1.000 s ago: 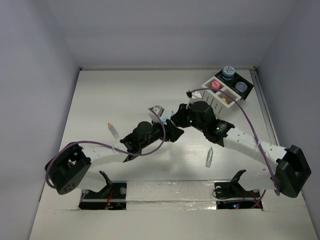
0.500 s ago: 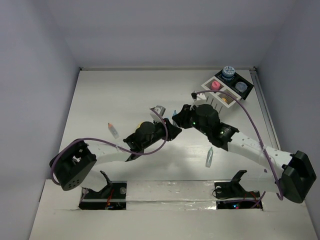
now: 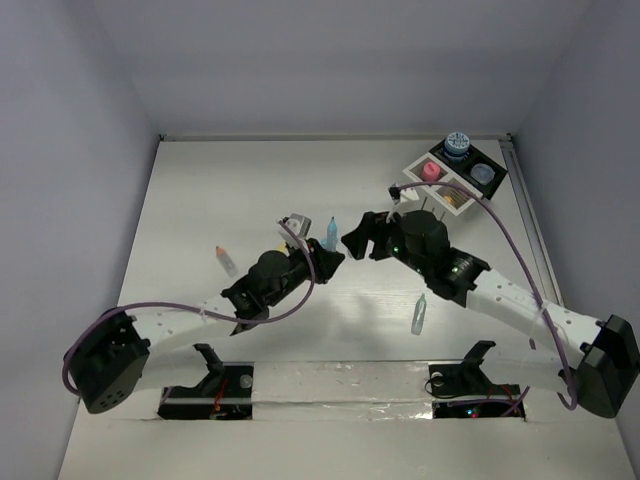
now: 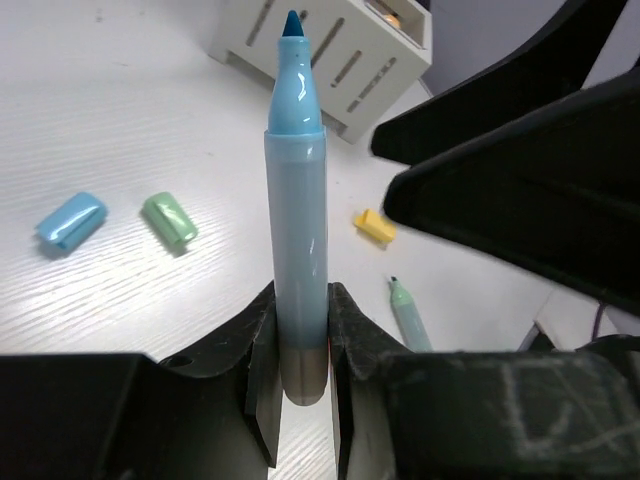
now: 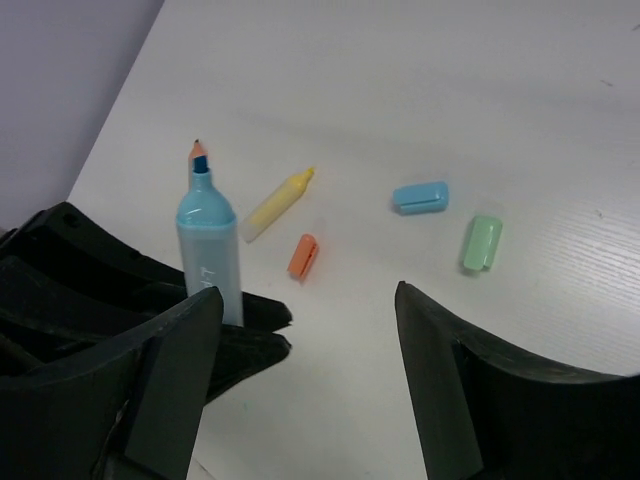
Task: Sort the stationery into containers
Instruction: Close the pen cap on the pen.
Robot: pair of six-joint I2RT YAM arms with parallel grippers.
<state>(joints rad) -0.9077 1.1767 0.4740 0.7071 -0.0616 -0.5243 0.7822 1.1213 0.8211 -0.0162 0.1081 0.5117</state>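
Observation:
A pale-blue uncapped marker (image 4: 297, 240) stands upright with my left gripper (image 4: 300, 372) shut on its lower end; the top view shows the marker (image 3: 330, 234) near the table's middle. My right gripper (image 5: 310, 330) is open just to the right of the marker (image 5: 208, 250), not touching it. The white slatted box (image 3: 428, 207) joins a black tray (image 3: 492, 187) at the back right. In the box is a pink-capped bottle (image 3: 431, 172), in the tray are a blue-patterned pot (image 3: 457, 145) and a grey cup (image 3: 483, 173).
On the table lie a blue cap (image 5: 420, 197), a green cap (image 5: 483, 242), an orange cap (image 5: 303, 255) and a yellow marker (image 5: 278, 203). A green marker (image 3: 419, 315) lies front right. An orange-tipped stick (image 3: 227, 260) lies to the left.
My left gripper shut on the pale-blue marker. My right gripper then opened and let the marker go. The left arm shifted left with the marker.

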